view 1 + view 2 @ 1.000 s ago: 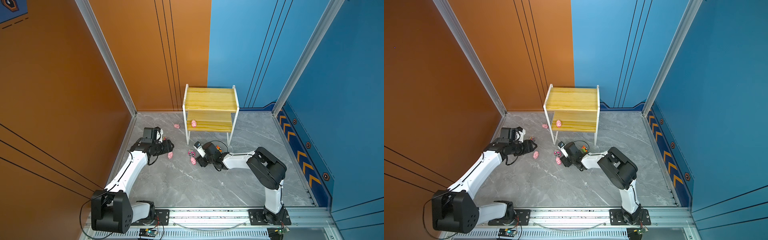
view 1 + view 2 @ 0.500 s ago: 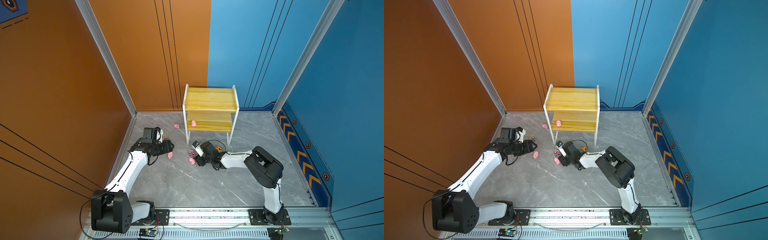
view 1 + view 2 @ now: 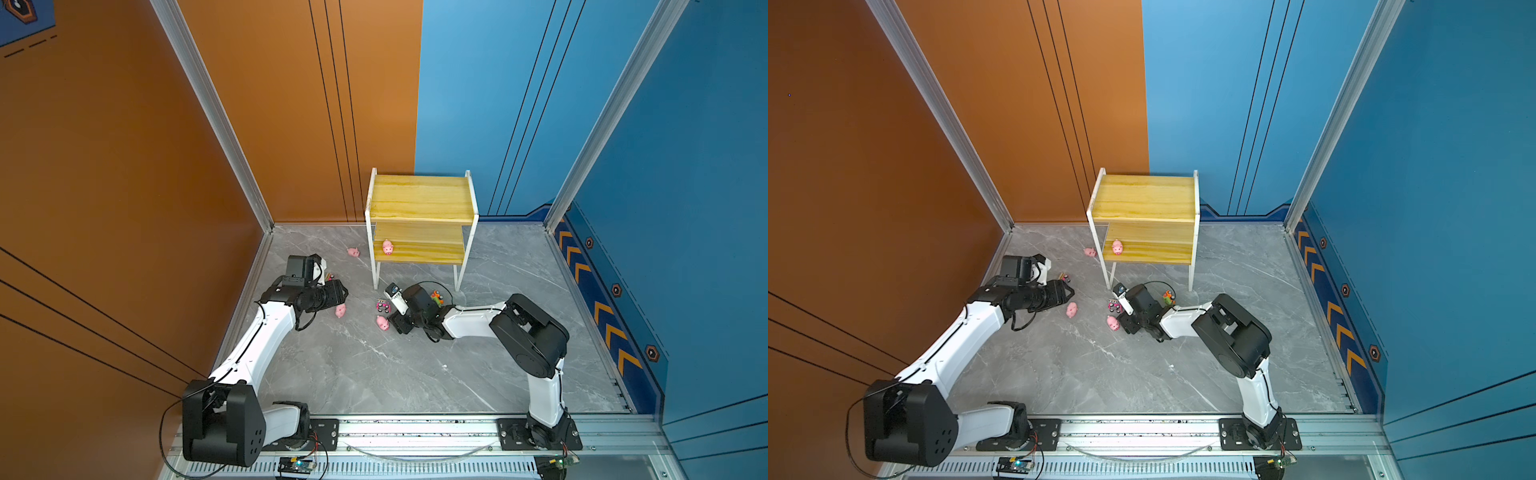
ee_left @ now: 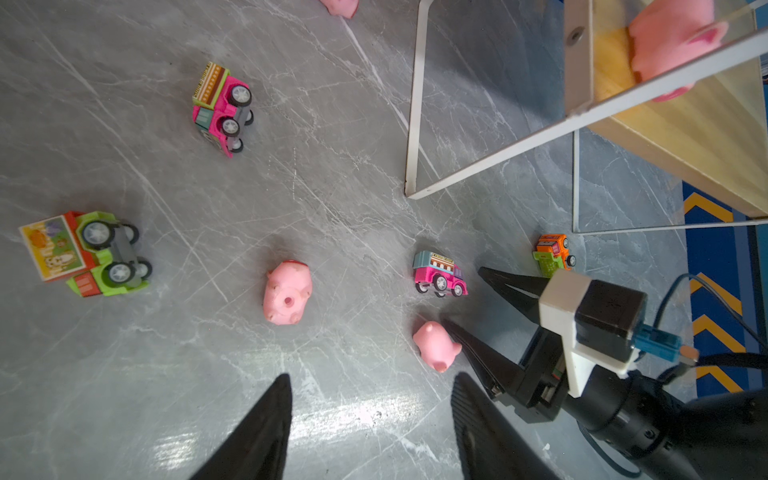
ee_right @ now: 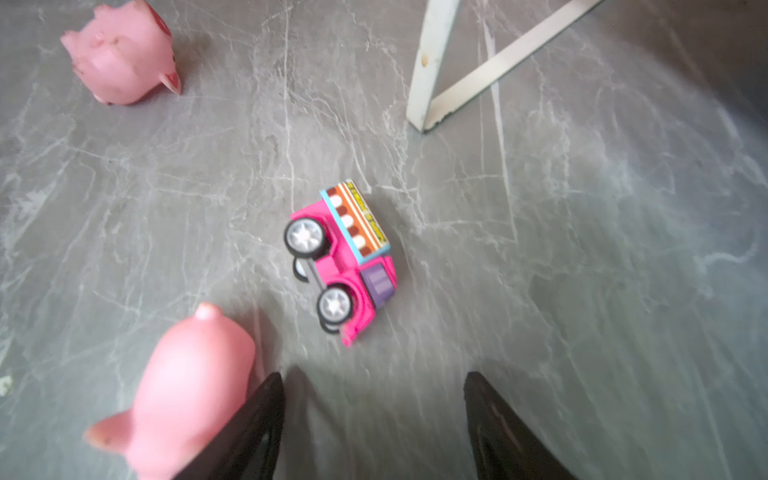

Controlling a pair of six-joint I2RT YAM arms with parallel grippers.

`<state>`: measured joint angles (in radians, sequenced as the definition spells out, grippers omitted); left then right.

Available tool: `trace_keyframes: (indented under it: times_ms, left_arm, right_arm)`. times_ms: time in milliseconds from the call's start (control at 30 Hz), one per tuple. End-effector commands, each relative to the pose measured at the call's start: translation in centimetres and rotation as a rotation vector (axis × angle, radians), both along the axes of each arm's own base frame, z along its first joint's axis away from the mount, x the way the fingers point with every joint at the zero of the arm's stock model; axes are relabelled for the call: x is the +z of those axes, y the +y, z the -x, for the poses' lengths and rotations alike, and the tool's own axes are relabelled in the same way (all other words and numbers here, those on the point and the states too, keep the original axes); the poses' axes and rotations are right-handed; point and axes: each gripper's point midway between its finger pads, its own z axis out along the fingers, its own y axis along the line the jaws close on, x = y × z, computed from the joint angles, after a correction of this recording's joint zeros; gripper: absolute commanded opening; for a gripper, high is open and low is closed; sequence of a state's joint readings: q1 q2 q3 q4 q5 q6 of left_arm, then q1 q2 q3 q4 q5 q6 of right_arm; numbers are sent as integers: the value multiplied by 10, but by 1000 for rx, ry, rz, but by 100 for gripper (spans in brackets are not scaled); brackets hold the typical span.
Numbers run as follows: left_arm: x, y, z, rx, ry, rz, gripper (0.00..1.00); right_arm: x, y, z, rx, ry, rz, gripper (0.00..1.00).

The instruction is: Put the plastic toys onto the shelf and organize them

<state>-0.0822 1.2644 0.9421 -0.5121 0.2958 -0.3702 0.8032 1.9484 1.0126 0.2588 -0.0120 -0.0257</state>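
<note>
Likely pick-up: your right gripper (image 5: 372, 376), wide and empty, faces the pink plastic toy truck (image 3: 382, 306), ten o'clock in a top view; advance, close.

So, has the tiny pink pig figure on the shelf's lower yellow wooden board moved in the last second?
No. The pink pig sits at the same spot on the lower board, just right of the shelf's white front post.

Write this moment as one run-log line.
left gripper: open, empty | right gripper: open, empty, floor pig beside it | shelf: single pig on lower board
</note>
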Motion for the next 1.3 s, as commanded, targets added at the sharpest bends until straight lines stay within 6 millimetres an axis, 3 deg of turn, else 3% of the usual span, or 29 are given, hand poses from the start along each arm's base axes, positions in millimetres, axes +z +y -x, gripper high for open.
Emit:
trace_keyframes:
  times_ms: [0, 233, 400, 733, 1267]
  left_arm:
    - [4, -3, 3, -18, -25, -6, 63]
    - [20, -14, 10, -63, -90, -38, 63]
    - [35, -22, 18, -90, -145, -39, 62]
    - [45, -35, 27, -139, -176, -15, 63]
    - [43, -30, 24, -122, -169, -12, 63]
  right_arm:
    - [29, -19, -4, -64, -56, -32, 70]
    - [75, -22, 17, -134, -116, -248, 70]
    - [81, -2, 40, -145, -152, -419, 69]
    - [54, 26, 60, -116, -199, -492, 70]
    - [20, 51, 51, -70, -165, -365, 70]
